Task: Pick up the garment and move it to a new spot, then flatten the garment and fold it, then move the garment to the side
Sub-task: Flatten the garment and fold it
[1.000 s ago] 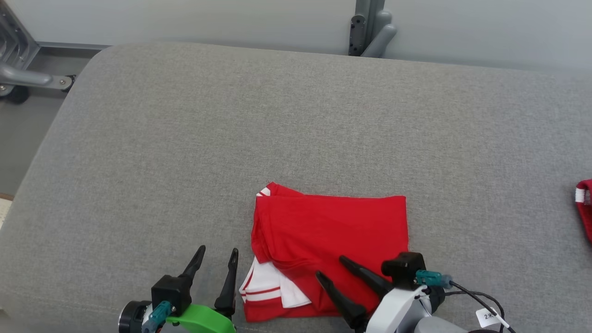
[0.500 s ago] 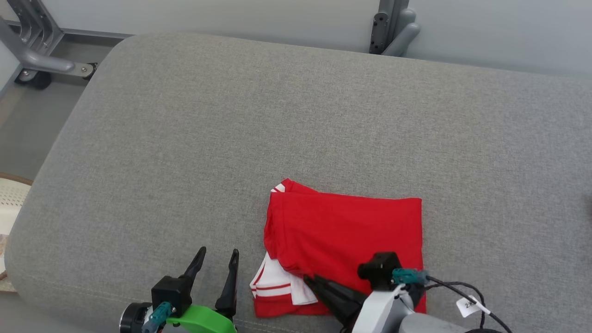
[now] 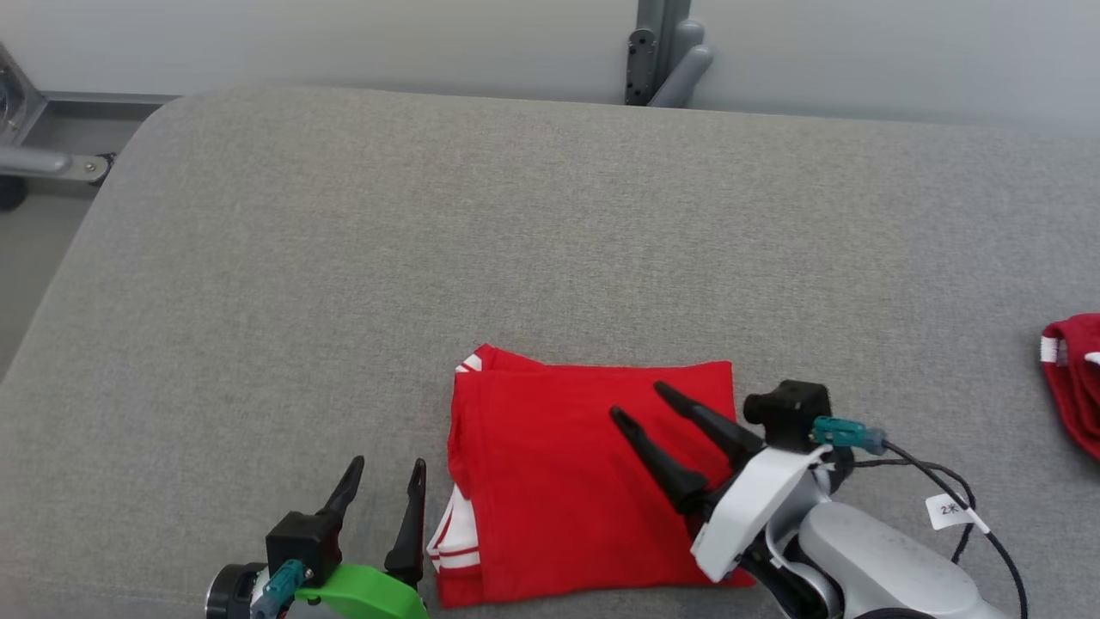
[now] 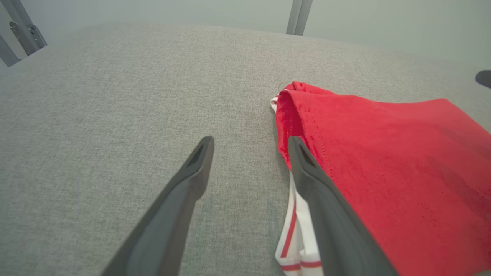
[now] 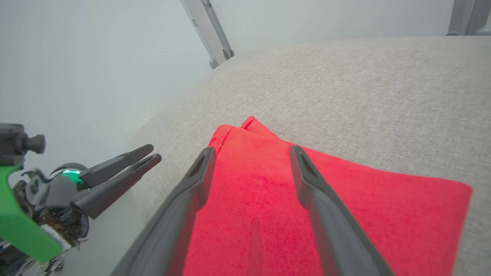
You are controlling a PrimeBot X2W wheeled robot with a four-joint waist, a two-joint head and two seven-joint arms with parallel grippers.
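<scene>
Lying folded into a neat rectangle, a red garment (image 3: pixel 584 481) sits on the near middle of a wide grey cushion (image 3: pixel 430 258), with white, red-striped trim peeking out at its near left corner. The fold looks finished, so the likely step left is carrying it to the side. The right gripper (image 3: pixel 638 401) hangs over the right half of the cloth, its two dark fingers apart and holding nothing, pointing far and left across the fabric. That pose suits either a last smoothing press or a reach for an edge to pinch. The left gripper (image 3: pixel 387 466) hovers just left of the garment's near left edge, fingers also spread and empty, one finger close beside the striped trim, probably placed clear so it does not drag the layers. At the right edge of the cushion lies a second red item (image 3: pixel 1070 387) with a white band, well apart, perhaps marking the side pile. A grey metal post (image 3: pixel 662 52) stands beyond the far edge
</scene>
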